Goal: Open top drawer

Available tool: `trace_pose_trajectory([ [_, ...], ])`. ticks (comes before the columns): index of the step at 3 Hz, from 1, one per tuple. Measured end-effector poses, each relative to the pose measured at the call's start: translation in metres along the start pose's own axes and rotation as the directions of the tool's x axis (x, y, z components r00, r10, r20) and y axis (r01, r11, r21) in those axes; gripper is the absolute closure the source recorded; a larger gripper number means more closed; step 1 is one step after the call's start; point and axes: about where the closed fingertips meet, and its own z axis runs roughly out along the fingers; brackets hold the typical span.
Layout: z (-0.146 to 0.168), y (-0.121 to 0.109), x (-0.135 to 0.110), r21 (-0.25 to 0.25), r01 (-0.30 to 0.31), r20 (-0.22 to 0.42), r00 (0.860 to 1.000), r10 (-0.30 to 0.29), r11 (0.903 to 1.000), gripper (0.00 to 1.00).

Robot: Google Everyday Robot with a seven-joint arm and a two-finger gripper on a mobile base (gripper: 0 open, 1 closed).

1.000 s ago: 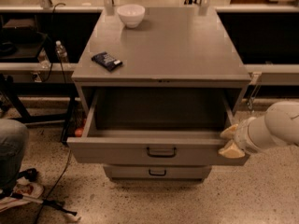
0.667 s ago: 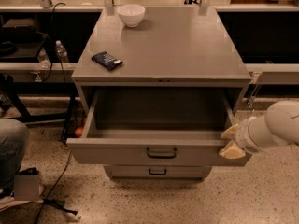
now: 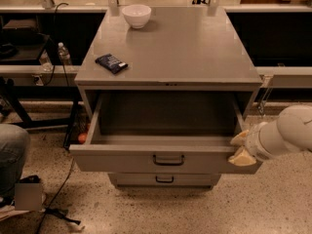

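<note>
The top drawer (image 3: 122,161) of the grey metal cabinet (image 3: 170,48) stands pulled far out toward me. Its deep grey box looks empty inside. A small black bail handle (image 3: 168,159) sits at the centre of its front. My gripper (image 3: 241,148), with pale tan fingers on a white arm coming in from the right, is at the drawer's front right corner, level with its top edge. A shorter drawer (image 3: 164,180) with a like handle shows below, closed.
A white bowl (image 3: 136,15) and a dark blue packet (image 3: 111,63) lie on the cabinet top. A person's leg (image 3: 10,155) and black cables (image 3: 53,204) are on the speckled floor at left. A water bottle (image 3: 63,54) stands on a shelf at left.
The scene holds nearly still. The drawer stays pulled out and my gripper stays at its right front corner.
</note>
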Motion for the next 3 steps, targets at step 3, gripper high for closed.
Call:
trace_pose_trajectory([
  [3, -0.0007, -0.0001, -0.0002, 0.0, 0.0, 0.0, 1.0, 0.0, 1.0, 1.0],
])
